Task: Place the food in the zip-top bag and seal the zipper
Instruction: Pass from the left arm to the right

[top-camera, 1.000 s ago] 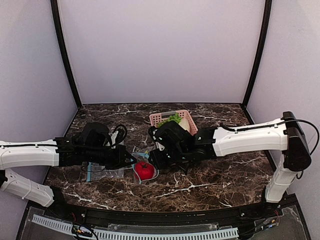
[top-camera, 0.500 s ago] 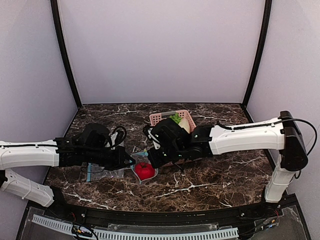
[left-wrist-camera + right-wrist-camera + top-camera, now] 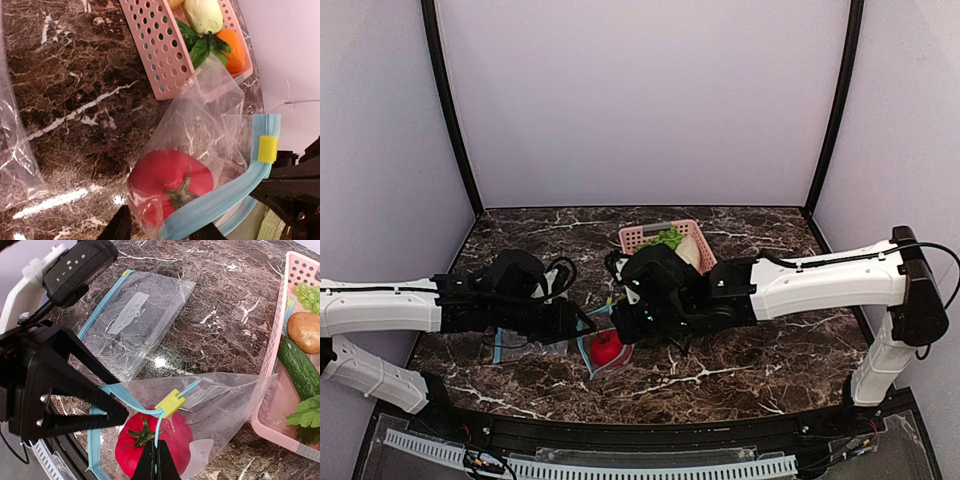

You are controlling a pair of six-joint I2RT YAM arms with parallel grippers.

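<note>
Right fingers point(image 3: 150, 469) press together on the zipper point(image 3: 225, 194) by its yellow slider point(image 3: 170, 402). Tomato point(image 3: 150, 445) lies inside the bag point(image 3: 225, 395), just beside the basket point(image 3: 272, 365). Left fingers point(image 3: 120, 230) spread around the zipper. Spare bag's point(image 3: 160, 295) white label point(image 3: 127, 312) is unreadable.

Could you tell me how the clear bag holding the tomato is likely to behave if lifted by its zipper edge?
Probably floppy: the zip-top bag film is thin and creased. The tomato would likely sag to the lowest corner and swing. The glossy film may slip in a pinch.
</note>
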